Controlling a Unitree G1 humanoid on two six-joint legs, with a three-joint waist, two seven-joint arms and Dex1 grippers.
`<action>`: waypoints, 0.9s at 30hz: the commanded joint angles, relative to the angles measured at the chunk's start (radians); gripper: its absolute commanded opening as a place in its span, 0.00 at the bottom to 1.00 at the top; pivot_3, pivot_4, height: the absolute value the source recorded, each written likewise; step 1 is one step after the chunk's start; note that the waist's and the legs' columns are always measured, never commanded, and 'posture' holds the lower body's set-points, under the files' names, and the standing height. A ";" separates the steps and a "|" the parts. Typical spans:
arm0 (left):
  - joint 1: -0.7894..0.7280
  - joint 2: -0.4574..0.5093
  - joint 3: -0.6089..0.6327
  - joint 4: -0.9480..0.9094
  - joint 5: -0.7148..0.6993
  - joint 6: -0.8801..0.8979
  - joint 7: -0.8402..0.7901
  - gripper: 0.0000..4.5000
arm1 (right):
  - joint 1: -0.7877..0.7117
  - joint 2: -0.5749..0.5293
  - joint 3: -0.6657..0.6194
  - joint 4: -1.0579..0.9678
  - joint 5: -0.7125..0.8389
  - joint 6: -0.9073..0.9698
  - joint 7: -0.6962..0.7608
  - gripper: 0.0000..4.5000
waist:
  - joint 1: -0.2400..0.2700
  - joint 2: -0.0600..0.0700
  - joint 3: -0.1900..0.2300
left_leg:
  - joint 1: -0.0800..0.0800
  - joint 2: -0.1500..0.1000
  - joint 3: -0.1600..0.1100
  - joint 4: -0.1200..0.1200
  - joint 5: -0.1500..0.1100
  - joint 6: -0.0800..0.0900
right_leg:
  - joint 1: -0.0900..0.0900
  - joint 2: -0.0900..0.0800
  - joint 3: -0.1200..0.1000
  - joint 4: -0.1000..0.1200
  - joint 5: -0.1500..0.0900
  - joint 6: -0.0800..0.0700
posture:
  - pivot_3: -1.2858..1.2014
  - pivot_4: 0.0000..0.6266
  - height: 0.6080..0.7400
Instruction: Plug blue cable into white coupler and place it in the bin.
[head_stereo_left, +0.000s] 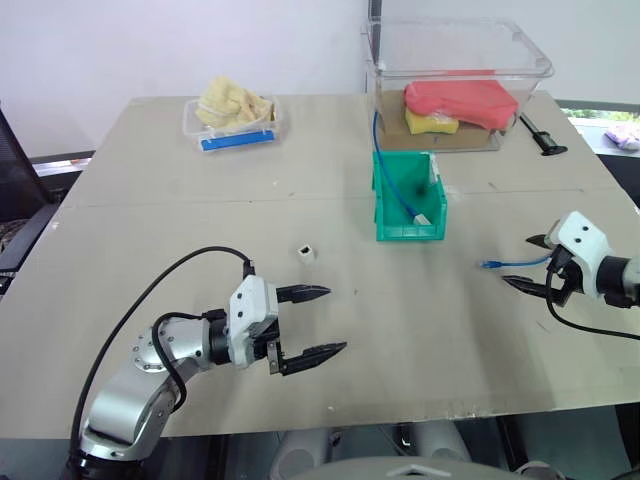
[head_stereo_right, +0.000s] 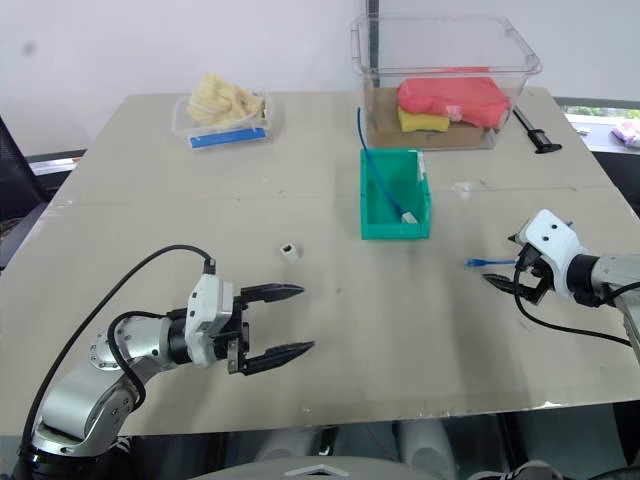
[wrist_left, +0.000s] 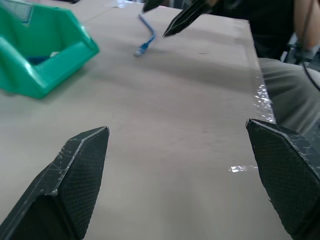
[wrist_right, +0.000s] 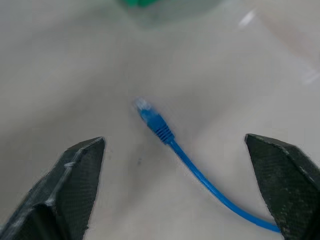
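The beige table (head_stereo_left: 300, 200) carries everything. Largest on it is the clear plastic tub (head_stereo_left: 455, 60) at the far right corner, holding a red cloth (head_stereo_left: 462, 100) on top of a yellow sponge (head_stereo_left: 432, 123). A black tool (head_stereo_left: 540, 135) lies just beside the tub, toward the right edge.

Directly in front of the tub, touching or nearly touching it, stands the green bin (head_stereo_left: 408, 195). A blue cable runs down into it from the tub side, ending in a pale plug on the bin floor. Near the far left corner sits a shallow clear tray (head_stereo_left: 232, 122) with a blue strip along its front, heaped with pale yellow pieces.

The left gripper (head_stereo_left: 310, 325) hovers low over the near left part of the table, pointing toward the right, its fingers spread wide with nothing between them. The right gripper (head_stereo_left: 532, 262) sits near the right edge, pointing toward the table's middle, its fingers also apart and empty.

The blue cable (wrist_right: 200, 172) of the task lies flat on the table near the right edge, its plug end aimed at the middle and its length running back between the right gripper's fingers, touched by neither.

The white coupler (head_stereo_left: 307, 254) stands alone near the table's centre, beyond the left gripper, well apart from the cable, with open surface between them.
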 joint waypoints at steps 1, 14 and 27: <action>-0.011 0.002 -0.005 -0.008 0.003 -0.026 -0.011 1.00 | -0.112 0.005 0.081 0.133 -0.076 -0.062 0.064 0.82 | -0.002 0.002 0.002 | 0.000 0.000 0.001 0.000 0.000 0.000 | 0.000 0.000 0.001 0.000 0.000 0.000 | 0.52 0.24 1.00; 0.013 -0.007 -0.006 -0.003 0.011 -0.046 0.014 1.00 | -0.191 0.042 0.149 0.110 -0.081 -0.046 0.199 0.02 | -0.004 0.002 0.003 | 0.001 0.000 0.001 0.001 0.000 0.000 | 0.000 0.000 0.002 0.001 0.000 0.000 | 0.52 0.24 1.00; -0.035 -0.007 -0.050 0.096 0.157 -0.101 0.058 1.00 | -0.353 0.308 0.517 -0.273 -0.115 0.382 0.123 0.02 | 0.001 0.003 0.004 | 0.000 0.000 -0.006 0.001 0.000 0.000 | -0.002 0.000 0.000 0.002 0.003 0.004 | 0.52 0.24 1.00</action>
